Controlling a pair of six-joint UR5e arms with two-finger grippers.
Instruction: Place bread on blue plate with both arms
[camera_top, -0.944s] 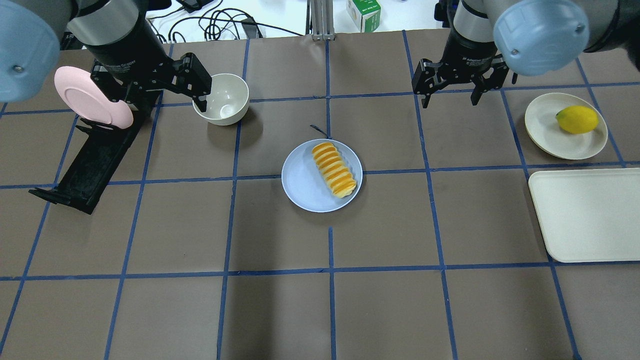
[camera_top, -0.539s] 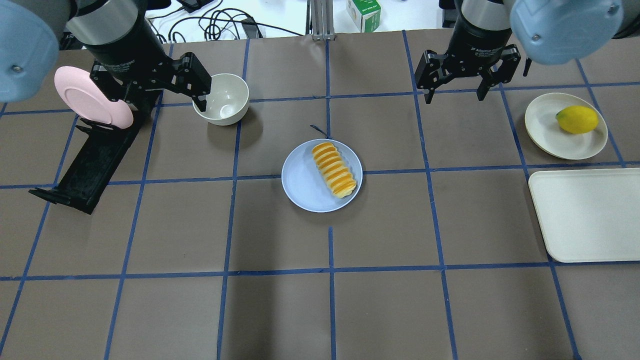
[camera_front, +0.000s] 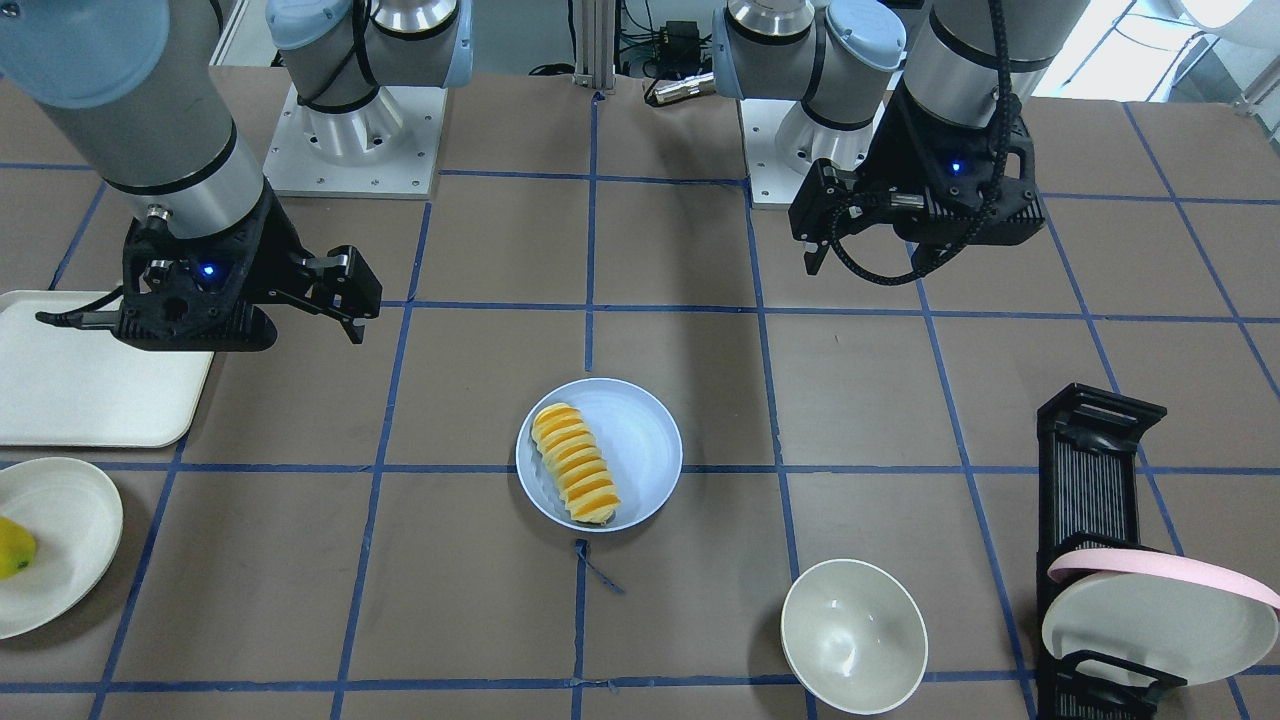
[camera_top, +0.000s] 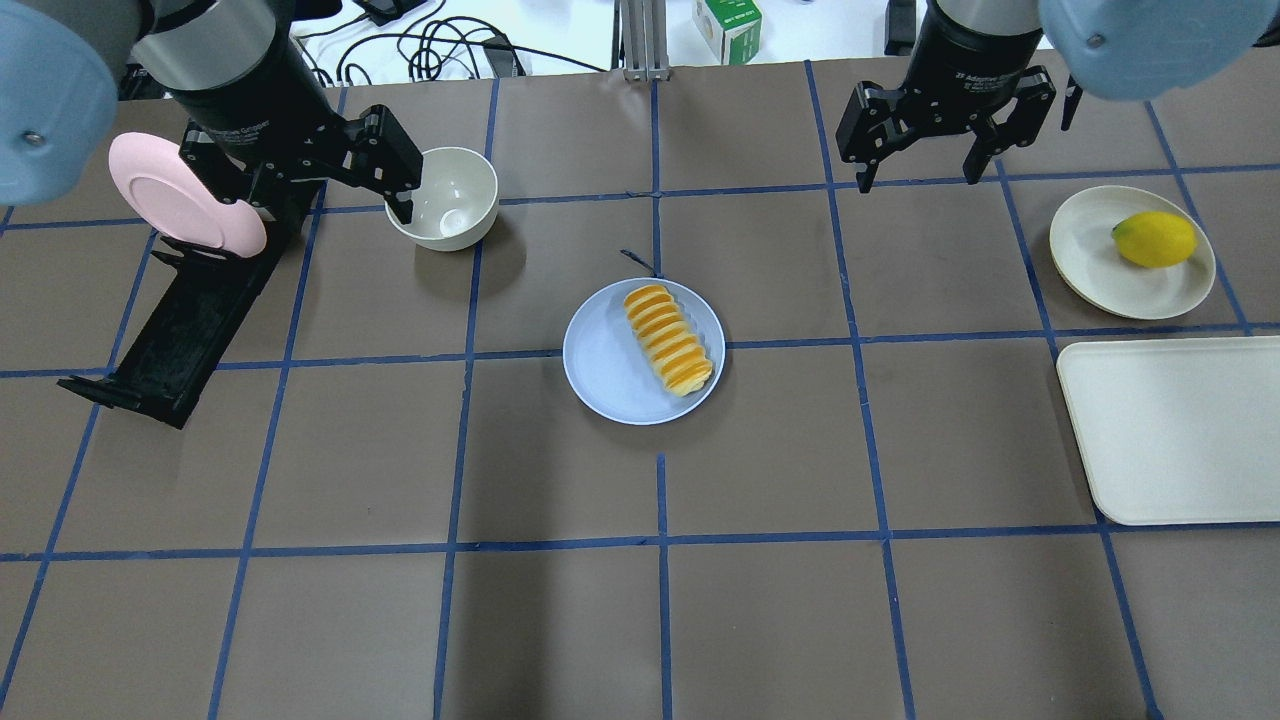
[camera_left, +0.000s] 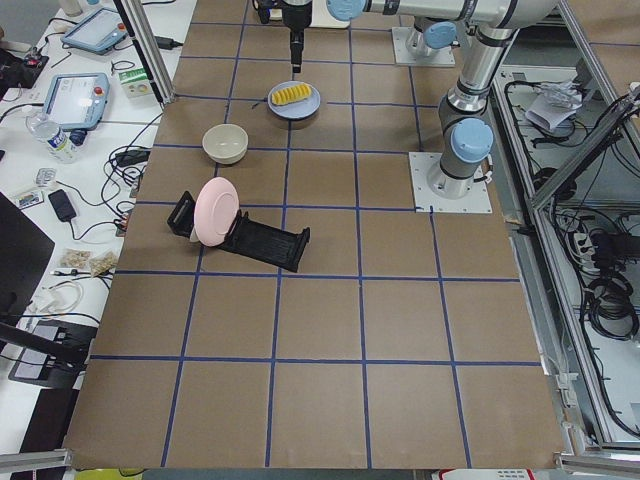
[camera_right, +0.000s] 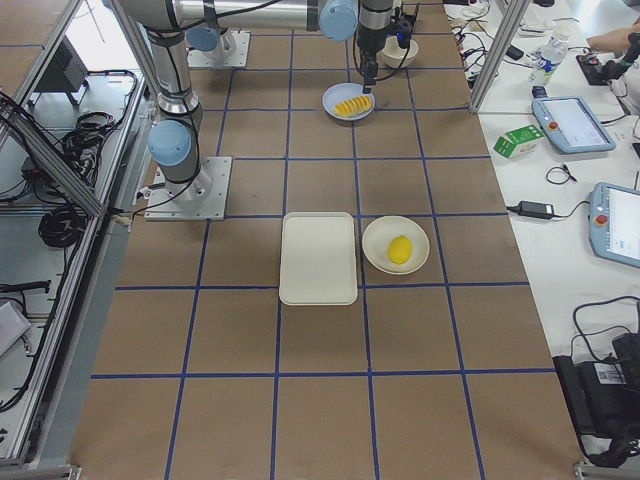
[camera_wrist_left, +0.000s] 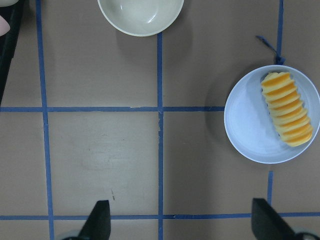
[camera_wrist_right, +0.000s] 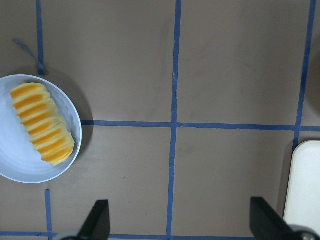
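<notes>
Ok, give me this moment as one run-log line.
golden ridged bread loaf: resting on round pale-blue plate | left gripper: open, empty | right gripper: open, empty | both clear of plate

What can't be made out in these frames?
Front-facing view: lemon mostly cut off by the left edge.
Left wrist view: bowl partly cut off by the top edge.
Right wrist view: tray shows only a strip at the right edge.
Overhead view: pink plate partly hidden behind the left gripper.
Exterior left view: bread too small to see its ridges.
</notes>
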